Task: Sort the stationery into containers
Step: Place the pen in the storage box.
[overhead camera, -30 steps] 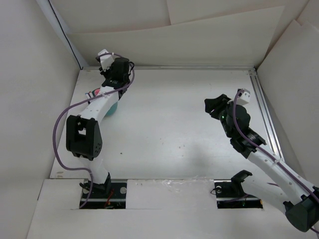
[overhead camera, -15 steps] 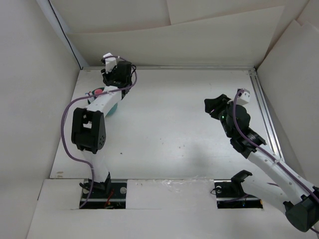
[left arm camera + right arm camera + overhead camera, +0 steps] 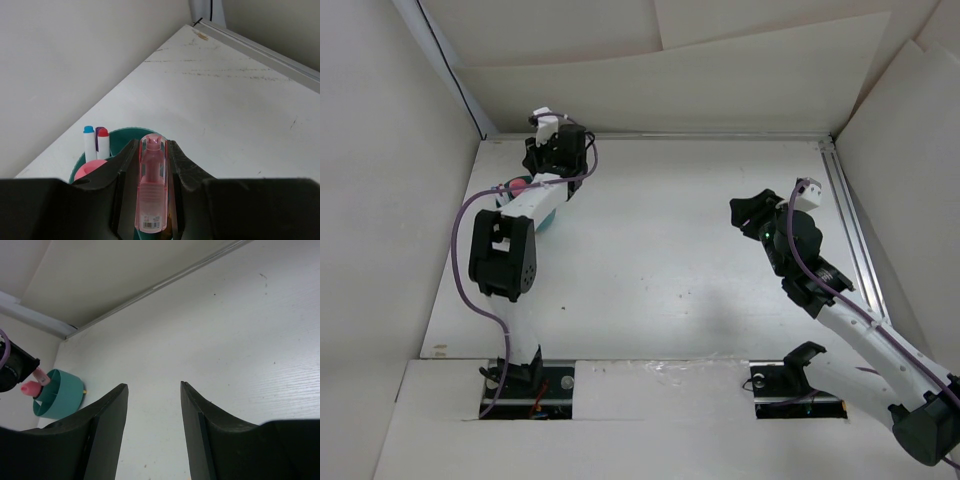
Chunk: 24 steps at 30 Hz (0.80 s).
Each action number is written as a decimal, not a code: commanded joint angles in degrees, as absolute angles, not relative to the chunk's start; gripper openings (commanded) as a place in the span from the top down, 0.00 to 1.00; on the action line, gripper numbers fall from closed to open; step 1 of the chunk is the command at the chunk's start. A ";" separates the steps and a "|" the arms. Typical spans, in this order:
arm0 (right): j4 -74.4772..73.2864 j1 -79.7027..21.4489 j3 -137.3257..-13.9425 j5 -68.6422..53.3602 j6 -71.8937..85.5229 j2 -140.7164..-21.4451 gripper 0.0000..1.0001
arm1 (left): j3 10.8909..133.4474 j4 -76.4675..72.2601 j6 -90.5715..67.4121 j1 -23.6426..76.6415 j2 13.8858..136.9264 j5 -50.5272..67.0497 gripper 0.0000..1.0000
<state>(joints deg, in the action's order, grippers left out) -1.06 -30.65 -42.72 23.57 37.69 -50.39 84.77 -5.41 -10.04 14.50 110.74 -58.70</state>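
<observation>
Two walls close in on the far left corner of the white table (image 3: 660, 250). The teal cup (image 3: 116, 134) stands there, near the left wall and not far from the metal rail (image 3: 720, 134) along the far edge. A wide span of tabletop separates the cup from the right arm, and a second rail (image 3: 850, 220) borders the right edge.

The left arm rises from its near-left base, folds at the elbow beside the left wall and carries its wrist over the cup. The left gripper (image 3: 152, 145) is clamped on a translucent pink marker piece (image 3: 151, 192), which lies lengthwise between the fingers. Its rounded tip shows just above the cup's rim; whether it touches the cup cannot be told. Inside the cup a blue-capped pen (image 3: 88, 143) and a red-capped pen (image 3: 103, 144) stand upright side by side, with a purple tip (image 3: 98, 131) just behind them and a rounded pink piece (image 3: 92, 168) in front.

The right arm stretches from its near-right base toward the middle right of the table, wrist turned to the far left. The right gripper (image 3: 152, 390) has its fingers spread apart with nothing between them, well apart from the cup.
</observation>
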 commanded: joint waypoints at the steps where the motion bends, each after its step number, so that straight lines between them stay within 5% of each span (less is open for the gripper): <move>1: 0.53 -30.23 -45.35 23.47 36.91 -50.45 0.48 | 84.29 -10.19 -6.25 14.15 110.13 -62.13 0.97; 24: 0.53 -30.23 -45.35 22.94 36.91 -50.45 0.48 | 83.14 -13.80 -3.87 14.68 113.47 -63.19 0.95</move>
